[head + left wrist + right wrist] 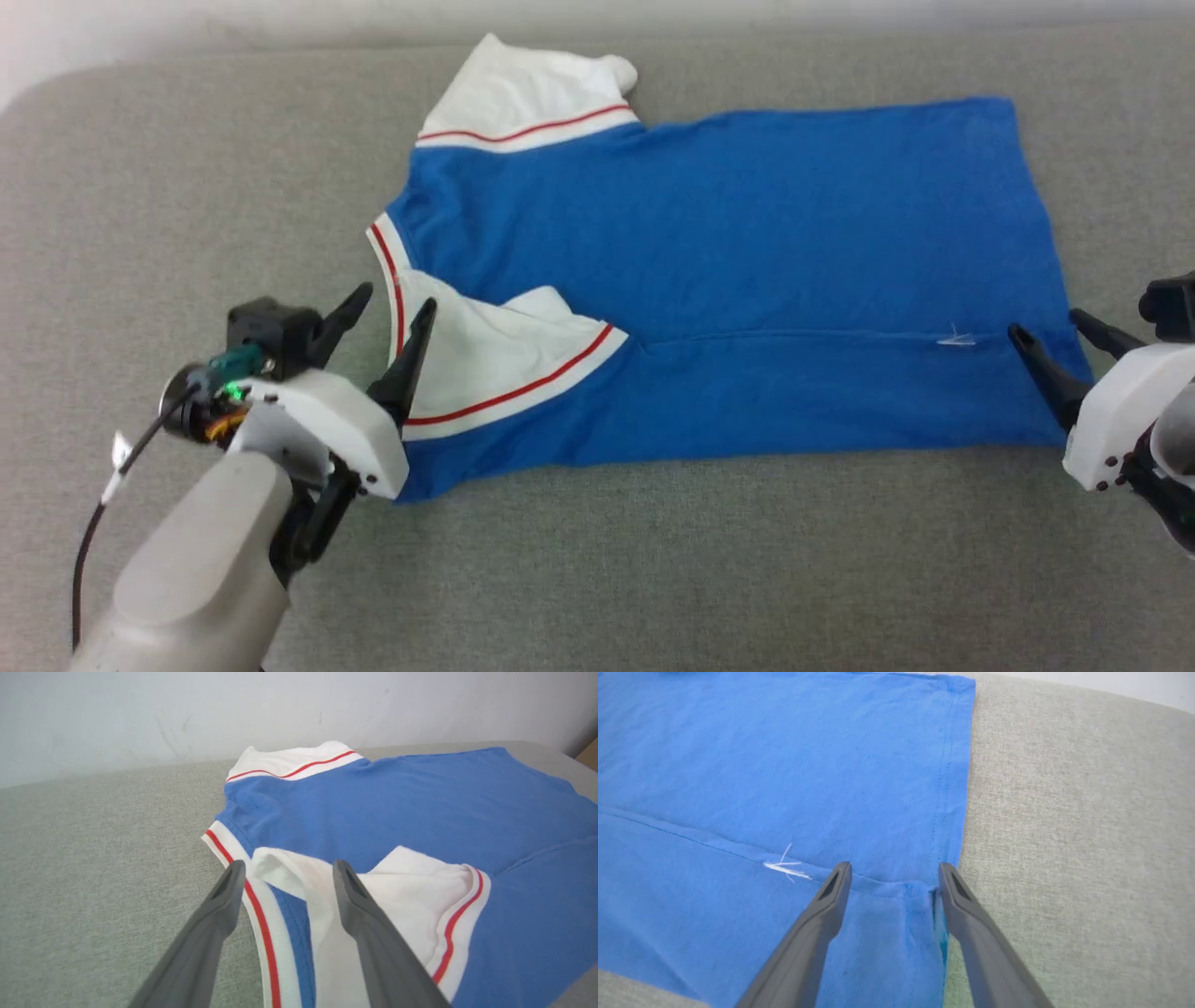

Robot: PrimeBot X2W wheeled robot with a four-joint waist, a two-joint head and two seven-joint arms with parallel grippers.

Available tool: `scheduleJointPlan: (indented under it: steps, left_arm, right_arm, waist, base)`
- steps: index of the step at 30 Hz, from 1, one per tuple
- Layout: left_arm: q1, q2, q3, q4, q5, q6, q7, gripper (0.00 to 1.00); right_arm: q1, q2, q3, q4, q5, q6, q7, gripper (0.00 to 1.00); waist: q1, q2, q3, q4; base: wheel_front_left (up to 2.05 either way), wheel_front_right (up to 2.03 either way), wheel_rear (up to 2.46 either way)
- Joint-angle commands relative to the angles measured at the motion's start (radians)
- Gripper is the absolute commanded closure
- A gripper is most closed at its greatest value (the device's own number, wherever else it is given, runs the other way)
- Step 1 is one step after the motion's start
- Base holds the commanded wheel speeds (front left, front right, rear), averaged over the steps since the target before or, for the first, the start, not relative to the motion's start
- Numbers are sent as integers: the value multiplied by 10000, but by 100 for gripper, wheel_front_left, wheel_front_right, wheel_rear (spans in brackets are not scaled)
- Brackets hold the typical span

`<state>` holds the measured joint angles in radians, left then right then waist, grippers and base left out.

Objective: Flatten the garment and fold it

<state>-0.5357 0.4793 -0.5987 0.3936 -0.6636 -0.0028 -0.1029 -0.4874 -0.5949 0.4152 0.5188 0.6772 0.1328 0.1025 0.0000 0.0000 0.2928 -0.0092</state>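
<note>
1. The garment (747,233) is a soft knit jersey shirt in royal blue. It lies spread on a grey cushioned surface (653,560) with a coarse woven texture, its collar toward the left and its straight hem toward the right.
2. The nearer long edge is folded over onto the body, leaving a thin raised crease line running left to right. A small white thread mark (957,339) sits on that line near the hem.
3. Both sleeves are white, joined to the blue by white trim with a thin red stripe. The far sleeve (532,93) points away from the camera. The near sleeve (504,359) lies doubled over and rumpled on the blue cloth.
4. The curved collar (385,252) has the same ribbed white band with a red stripe.
5. The left gripper (397,299) has its two dark, tapered fingers spread wide and holds nothing. In the left wrist view (288,865) the collar band and the near sleeve's edge lie between the fingers. The tips do not touch the cloth.
6. The right gripper (1044,325) is also parted and empty. In the right wrist view (895,868) it straddles the near hem corner, one finger at the stitched hem edge, where the cloth puckers slightly.
7. A pale, scuffed wall (233,709) rises behind the surface.
</note>
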Motion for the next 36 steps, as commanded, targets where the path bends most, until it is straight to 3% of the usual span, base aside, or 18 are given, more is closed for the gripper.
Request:
scheduleJointPlan:
  steps: [1, 5, 9, 13, 20, 27, 32, 36]
  left_arm:
    - [299, -64, 139, 83, -134, 135, -219, 0]
    - [991, -326, 597, -168, -596, 513, -875, 0]
    - [1904, -576, 923, -864, -832, 1104, -1228, 0]
    - [2916, -834, 1159, -1641, -1134, 1851, -1260, 0]
    - [3939, -733, 615, -2357, -1188, 2750, 51, 0]
    - [3842, -646, 466, -2219, -1094, 3277, 721, 0]
    - [3552, -660, 441, -1697, -1014, 3543, 990, 0]
    - [3339, -759, 337, -1201, -1065, 3457, 1190, 0]
  right_arm:
    - [118, 85, -80, 12, -78, -21, -126, 0]
    - [546, 168, -423, -17, -535, -21, -483, 0]
    - [1166, 688, -1405, 64, -1112, -21, -317, 0]
    - [1900, 1596, -2779, -90, -1998, -21, 244, 0]
    - [3255, 3428, -4990, -1619, -3735, -21, 1577, 0]
    - [4173, 4600, -5927, -4088, -4652, -21, 2886, 0]
    - [4411, 4870, -6022, -5285, -4781, -21, 3464, 0]
    - [4453, 4941, -6093, -5815, -4884, -21, 3744, 0]
  waist:
    - [0, 0, -485, 76]
    - [0, 0, -1082, 164]
    - [0, 0, -1542, 205]
    - [0, 0, -1799, 198]
    - [0, 0, -1845, 153]
    - [0, 0, -1419, -17]
    - [0, 0, -1005, -208]
    - [0, 0, -735, -329]
  base:
    - [0, 0, 0]
    - [0, 0, 0]
    - [0, 0, 0]
    - [0, 0, 0]
    - [0, 0, 0]
    - [0, 0, 0]
    - [0, 0, 0]
    - [0, 0, 0]
